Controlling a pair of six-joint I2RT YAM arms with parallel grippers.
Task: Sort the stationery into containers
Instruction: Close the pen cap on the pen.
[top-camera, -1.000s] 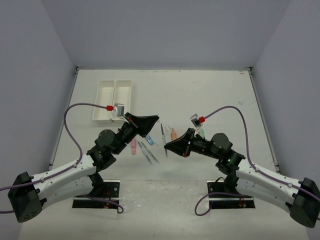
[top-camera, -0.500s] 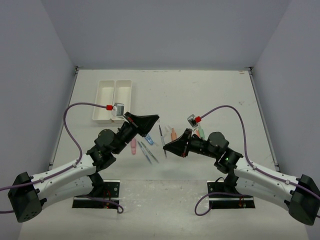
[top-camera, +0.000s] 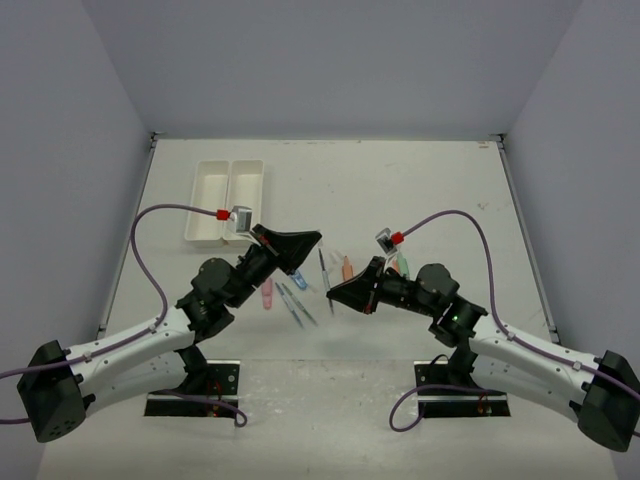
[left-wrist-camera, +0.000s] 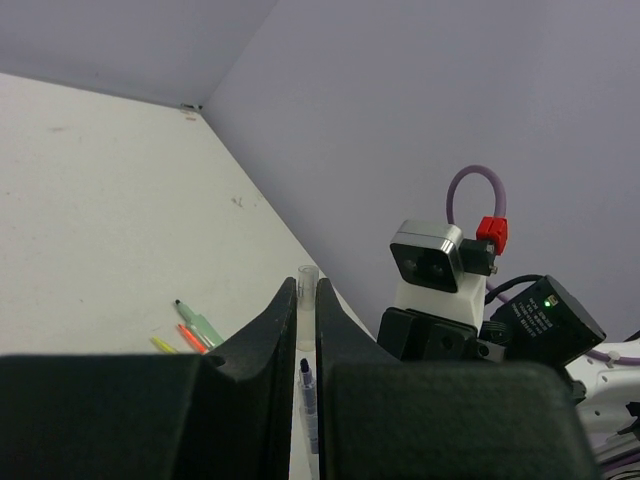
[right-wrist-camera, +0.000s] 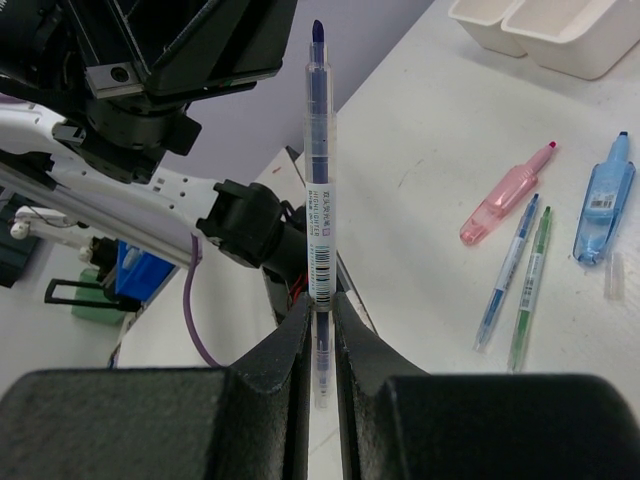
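Site entry: robotics lab test cell, as I view it from my remote station. Evidence:
- white table (top-camera: 420, 190) boxed by plain lavender walls (top-camera: 330, 60) behind and beside it
- left arm (top-camera: 130, 352) and right arm (top-camera: 530, 352) on black base plates (top-camera: 190, 402) at the table's near edge
- purple cables (top-camera: 450, 213) looping above the table

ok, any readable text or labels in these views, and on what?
Nothing legible.
pen label: barcode plus small print, too small to read.
blue piece label: blurred, unreadable.
clear cap: no print seen.
No other text seen.
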